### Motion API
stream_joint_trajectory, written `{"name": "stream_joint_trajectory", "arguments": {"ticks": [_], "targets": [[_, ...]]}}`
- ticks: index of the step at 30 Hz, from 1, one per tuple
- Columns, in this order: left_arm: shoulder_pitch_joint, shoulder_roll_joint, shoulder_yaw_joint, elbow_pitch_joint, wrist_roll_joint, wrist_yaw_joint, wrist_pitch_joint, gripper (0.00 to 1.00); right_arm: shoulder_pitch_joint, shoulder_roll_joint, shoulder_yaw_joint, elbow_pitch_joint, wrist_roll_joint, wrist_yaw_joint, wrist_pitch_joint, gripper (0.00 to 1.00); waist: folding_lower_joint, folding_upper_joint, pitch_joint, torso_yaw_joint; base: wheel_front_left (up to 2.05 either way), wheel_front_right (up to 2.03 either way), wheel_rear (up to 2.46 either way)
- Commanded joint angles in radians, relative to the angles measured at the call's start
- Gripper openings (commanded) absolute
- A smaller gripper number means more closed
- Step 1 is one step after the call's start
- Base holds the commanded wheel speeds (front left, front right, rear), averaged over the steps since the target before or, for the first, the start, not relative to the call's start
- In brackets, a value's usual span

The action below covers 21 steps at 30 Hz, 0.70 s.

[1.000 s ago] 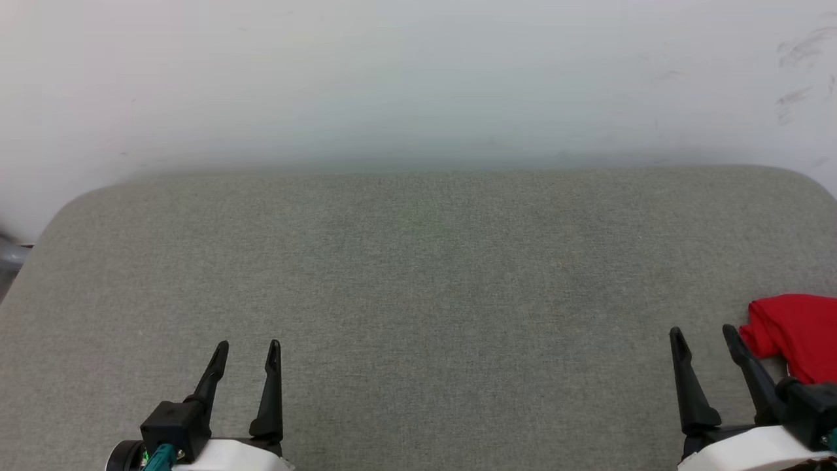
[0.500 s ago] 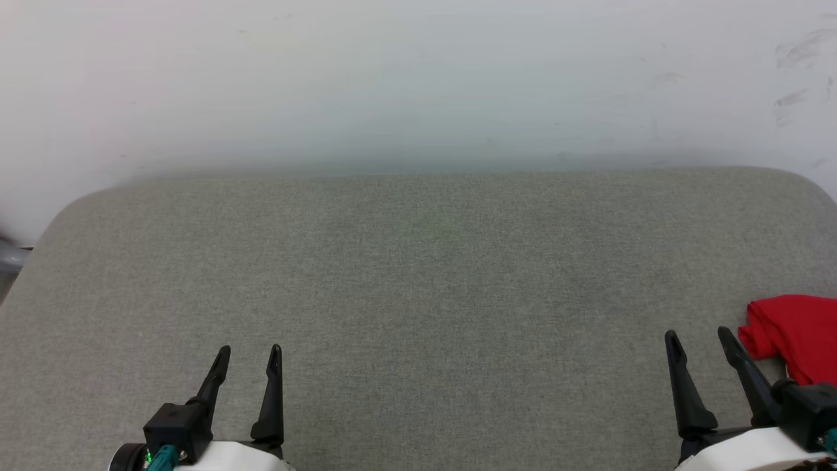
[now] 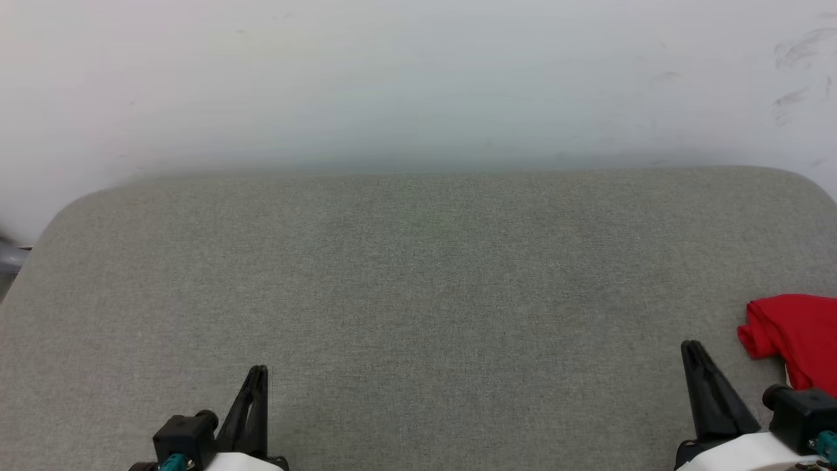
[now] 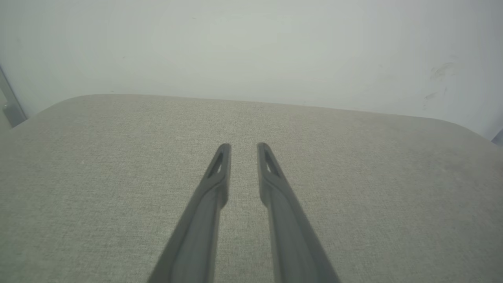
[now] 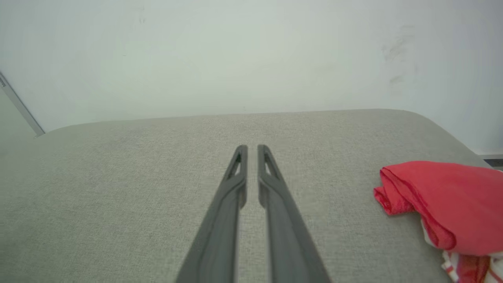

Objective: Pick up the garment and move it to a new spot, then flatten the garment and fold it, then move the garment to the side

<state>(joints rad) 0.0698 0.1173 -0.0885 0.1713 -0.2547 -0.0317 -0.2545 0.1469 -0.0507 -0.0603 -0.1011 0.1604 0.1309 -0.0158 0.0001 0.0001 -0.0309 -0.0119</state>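
Note:
The garment (image 3: 794, 330) is a bunched red heap at the right edge of the grey padded surface (image 3: 418, 275). In the right wrist view the garment (image 5: 440, 196) shows red folds with a bit of red-and-white stripe trim underneath. My right gripper (image 3: 692, 347) is low at the right, just left of the garment and apart from it. Its fingers are drawn together with nothing between them, leaving a thin slit at the gripper (image 5: 252, 148). My left gripper (image 3: 258, 371) sits at the lower left, far from the garment, fingers together and empty; the gripper (image 4: 243, 147) shows a narrow gap.
A pale wall (image 3: 418, 78) rises right behind the padded surface, whose far corners are rounded. A grey metal part (image 3: 10, 255) shows past the surface's left edge. Bare fabric stretches between the two grippers.
Both grippers have closed from wide open to fingers together. Both have also drawn back a little toward the bottom of the head view. The garment has not moved.

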Motion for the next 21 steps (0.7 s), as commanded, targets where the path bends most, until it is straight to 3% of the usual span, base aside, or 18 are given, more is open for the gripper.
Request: {"name": "stream_joint_trajectory", "arguments": {"ticks": [1, 21], "targets": [[-0.017, 0.002, 0.011, -0.006, -0.033, -0.003, 0.010, 0.00, -0.002, 0.000, 0.003, -0.009, 0.038, 0.000, -0.003, 0.00, 0.0000, -0.0001, 0.000, 0.000, 0.00, 0.00, 0.00], [-0.060, -0.015, 0.059, 0.011, -0.377, -0.028, 0.102, 0.00, -0.073, -0.021, 0.012, 0.084, 0.429, 0.000, 0.014, 0.00, 0.0000, -0.0001, 0.006, 0.002, 0.00, 0.00, 0.00]]}}
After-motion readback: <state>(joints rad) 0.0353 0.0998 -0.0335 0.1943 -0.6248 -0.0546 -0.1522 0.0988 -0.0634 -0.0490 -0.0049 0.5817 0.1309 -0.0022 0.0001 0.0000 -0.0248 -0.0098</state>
